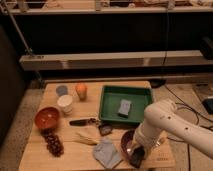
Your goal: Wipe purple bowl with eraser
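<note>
One arm is all I have, and I hold it bent low over the near right corner of the wooden table (pixel 60 155), so that my gripper (pixel 137 155) hangs at the near rim of the purple bowl (pixel 127 142). I judge this posture suits the wiping: the wrist comes in from the right and above, leaving the bowl's paler inside open toward the left. The dark block at my fingertips looks like the eraser (pixel 136 156), and I seem to be pinching it, though the grip itself is too dark to read, so I cannot tell how my fingers stand. The eraser sits at the bowl's near edge, partly over the rim; its long axis seems to run steeply down from my wrist toward the table, tilted a little to the left, lower end pointing at the near edge of the table. The bowl stands upright, mouth up, just right of a grey-blue cloth (pixel 106 152). Behind it the green tray (pixel 111 107) holds a grey-blue block (pixel 124 107), kept well clear of my sweep. Farther left stand the orange-red bowl (pixel 47 118), the white cup (pixel 64 103) and an orange (pixel 81 90), all apart from my work
</note>
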`<state>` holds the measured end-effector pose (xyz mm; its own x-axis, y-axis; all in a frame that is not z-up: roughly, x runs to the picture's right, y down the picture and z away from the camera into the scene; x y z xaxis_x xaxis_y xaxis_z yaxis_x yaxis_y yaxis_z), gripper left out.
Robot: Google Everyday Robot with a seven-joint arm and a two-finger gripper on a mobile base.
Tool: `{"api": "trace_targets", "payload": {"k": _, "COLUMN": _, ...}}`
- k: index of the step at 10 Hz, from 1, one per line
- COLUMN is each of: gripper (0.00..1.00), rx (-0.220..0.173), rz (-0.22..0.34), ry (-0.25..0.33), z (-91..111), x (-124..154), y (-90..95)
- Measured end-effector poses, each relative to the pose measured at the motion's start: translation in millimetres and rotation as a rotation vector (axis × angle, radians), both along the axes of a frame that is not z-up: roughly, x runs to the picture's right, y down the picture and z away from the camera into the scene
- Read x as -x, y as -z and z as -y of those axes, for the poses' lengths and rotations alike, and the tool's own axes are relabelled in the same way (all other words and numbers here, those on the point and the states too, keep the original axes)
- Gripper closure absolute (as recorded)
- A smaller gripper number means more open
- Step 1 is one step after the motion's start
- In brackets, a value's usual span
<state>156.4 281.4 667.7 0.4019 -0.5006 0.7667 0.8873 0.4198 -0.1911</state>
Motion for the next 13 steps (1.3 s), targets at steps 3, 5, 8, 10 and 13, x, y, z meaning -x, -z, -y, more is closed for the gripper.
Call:
{"api": "trace_targets", "payload": {"k": 3, "gripper": 0.9, "rx": -0.01, "rz": -0.038, "ry": -0.023, "z": 3.1, "x": -18.6, "y": -0.3}}
{"api": "trace_targets", "payload": {"k": 5, "gripper": 0.9, "rx": -0.022, "rz": -0.063, "ry": -0.048, "z": 11.8, "x": -31.0, "y": -7.5}}
{"api": "trace_targets", "payload": {"k": 8, "gripper": 0.9, "rx": -0.027, "rz": -0.053, "ry": -0.067, "z": 27.5, "x": -28.7, "y": -24.0}}
{"api": "trace_targets", "payload": {"k": 10, "gripper": 0.9, "rx": -0.026, "rz": -0.029, "ry": -0.06, "z": 34.8, "x": -8.9, "y": -35.9}}
{"api": "trace_targets", "payload": {"k": 13, "gripper": 0.9, "rx": -0.029, "rz": 0.022, "ry": -0.028, "z": 42.2, "x": 31.6, "y": -46.8}}
